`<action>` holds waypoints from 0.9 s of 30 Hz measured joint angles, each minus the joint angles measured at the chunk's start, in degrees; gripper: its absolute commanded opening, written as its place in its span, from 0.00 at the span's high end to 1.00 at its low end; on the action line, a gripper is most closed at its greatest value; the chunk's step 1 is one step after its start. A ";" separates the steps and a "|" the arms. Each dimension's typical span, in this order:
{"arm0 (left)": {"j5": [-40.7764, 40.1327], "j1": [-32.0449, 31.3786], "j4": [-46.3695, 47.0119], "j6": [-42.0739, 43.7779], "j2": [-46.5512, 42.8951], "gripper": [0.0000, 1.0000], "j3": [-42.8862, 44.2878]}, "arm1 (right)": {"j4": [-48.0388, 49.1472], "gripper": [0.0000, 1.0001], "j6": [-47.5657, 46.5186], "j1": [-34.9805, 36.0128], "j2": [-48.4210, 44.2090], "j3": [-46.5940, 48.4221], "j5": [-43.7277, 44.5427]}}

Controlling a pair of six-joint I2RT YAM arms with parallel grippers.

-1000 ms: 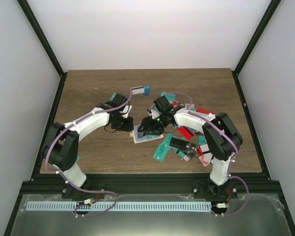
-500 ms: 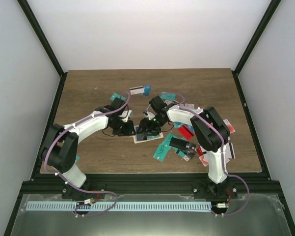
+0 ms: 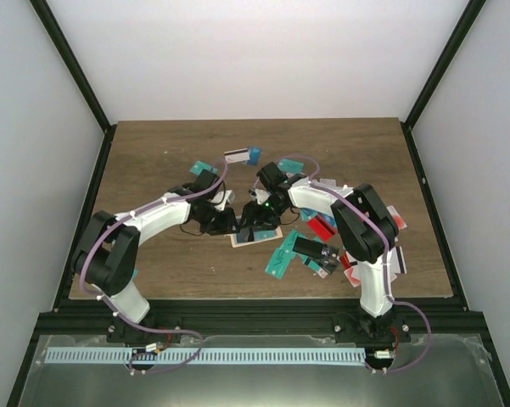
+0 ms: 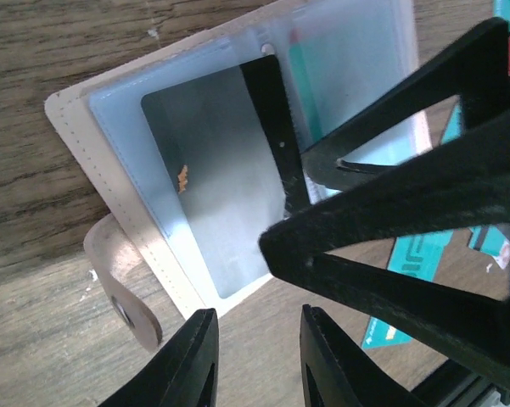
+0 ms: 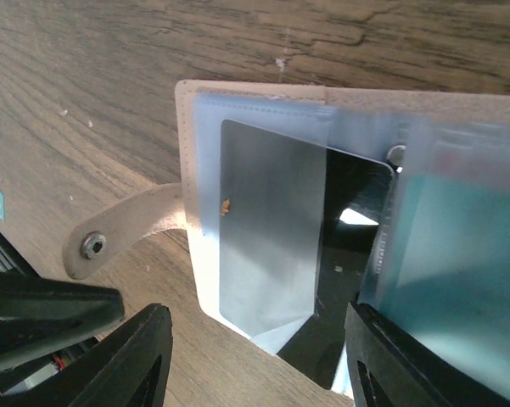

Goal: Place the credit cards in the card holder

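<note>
The tan card holder [image 3: 256, 236] lies open on the table between both grippers. Its clear sleeves hold a partly tucked-in black card [image 4: 216, 199] and a teal card [image 5: 458, 254]. Its snap tab [image 5: 119, 233] sticks out to the side. My left gripper [image 4: 259, 348] hovers just off the holder's edge, jaws narrowly open over bare wood. My right gripper [image 5: 263, 348] is open and straddles the holder's near edge, one finger [image 5: 407, 365] against the lifted sleeve page. Loose credit cards [image 3: 282, 254] in teal, red and black lie scattered to the right.
A white and a blue card [image 3: 242, 156] lie at the back, a teal one [image 3: 202, 166] beside the left arm. More cards [image 3: 356, 263] are piled under the right arm's elbow. Black frame posts border the wooden table [image 3: 153, 153].
My left gripper has slid right, closer to the holder, and its jaws have narrowed a little. The right arm's elbow swung inward; its gripper stayed at the holder.
</note>
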 measured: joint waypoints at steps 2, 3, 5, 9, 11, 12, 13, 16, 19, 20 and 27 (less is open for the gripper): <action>-0.17 -0.02 0.39 -0.22 1.05 0.72 0.00 | -0.11 0.42 -0.04 0.00 0.02 -0.02 0.46; -0.35 -0.02 0.50 -0.26 1.73 0.71 0.02 | -0.17 0.42 -0.02 0.00 0.02 -0.02 0.63; -0.81 -0.04 0.52 -0.42 2.95 0.72 0.02 | -0.17 0.42 -0.02 0.00 0.02 -0.02 0.98; -2.36 -0.04 0.66 -0.48 4.87 0.72 0.04 | -0.28 0.42 -0.02 0.00 0.02 -0.02 1.57; -3.17 -0.07 0.90 -0.48 6.03 0.72 0.13 | -0.28 0.42 -0.02 0.00 0.02 -0.02 1.66; -3.56 -0.07 0.94 -0.48 6.62 0.72 0.22 | -0.24 0.42 -0.02 0.00 0.02 -0.02 1.64; -3.93 -0.07 0.96 -0.50 7.17 0.73 0.31 | -0.22 0.42 0.00 0.00 0.02 -0.02 1.57; -4.59 -0.07 1.01 -0.52 8.22 0.73 1.03 | 0.31 0.42 0.00 0.00 0.24 -0.02 0.92; -4.74 -0.09 1.38 -0.61 8.74 0.72 1.60 | 1.07 0.42 0.02 0.00 0.46 -0.02 -0.07; -4.70 -0.09 1.53 -0.63 8.87 0.72 1.70 | 1.46 0.42 0.02 0.00 0.57 -0.02 -0.61; -5.11 -0.09 1.36 -0.68 9.03 0.65 2.21 | 2.14 0.42 -0.11 -0.11 1.22 -0.02 -2.27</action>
